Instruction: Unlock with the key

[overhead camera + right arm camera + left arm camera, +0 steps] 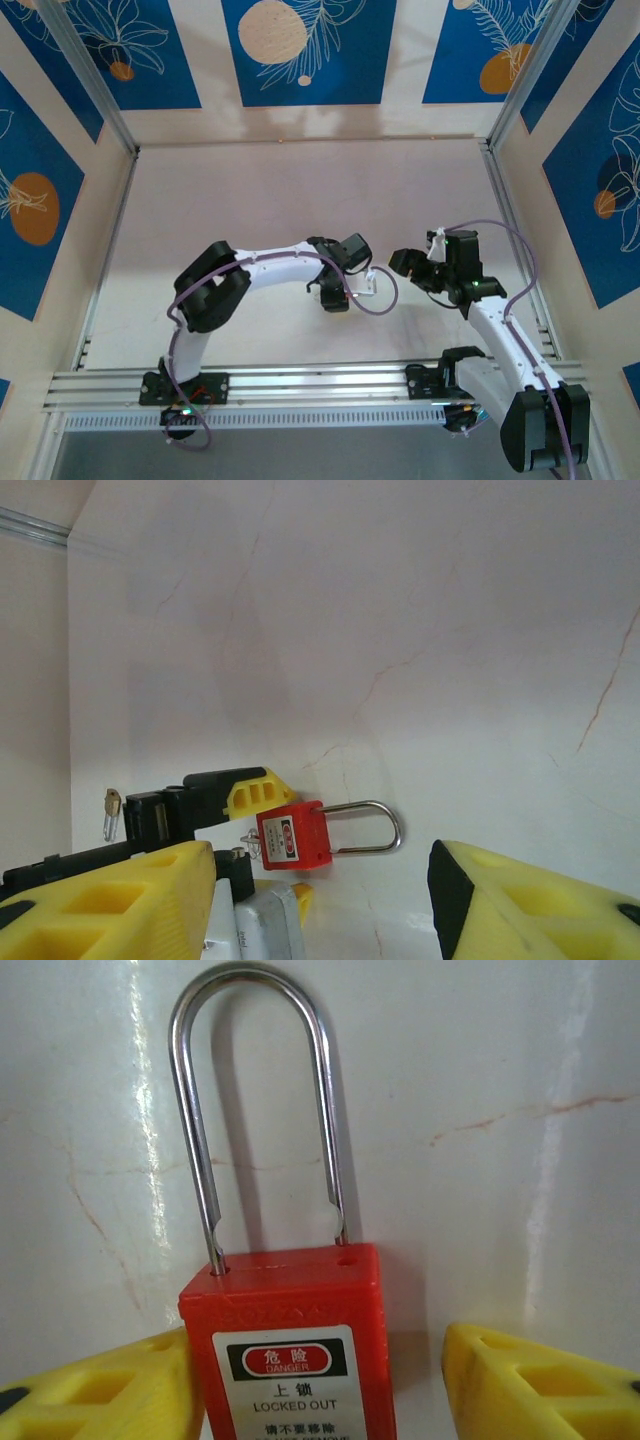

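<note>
We count one red padlock (290, 1360), bearing one silver shackle (250, 1090), and one small brass key (112, 803). We count two arms, the left arm (270, 268) and the right arm (505, 335), and two grippers, the left gripper (320, 1380) and the right gripper (320, 900). Each gripper has two yellow fingers (520, 900), so four fingers in all. We count one table (300, 190).

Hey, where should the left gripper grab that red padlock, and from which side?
Take the red padlock by its body, across the two flat narrow sides, coming from the end opposite the shackle. It lies flat on the table, label up; the shackle is a thin round bar, likely to slip.
</note>
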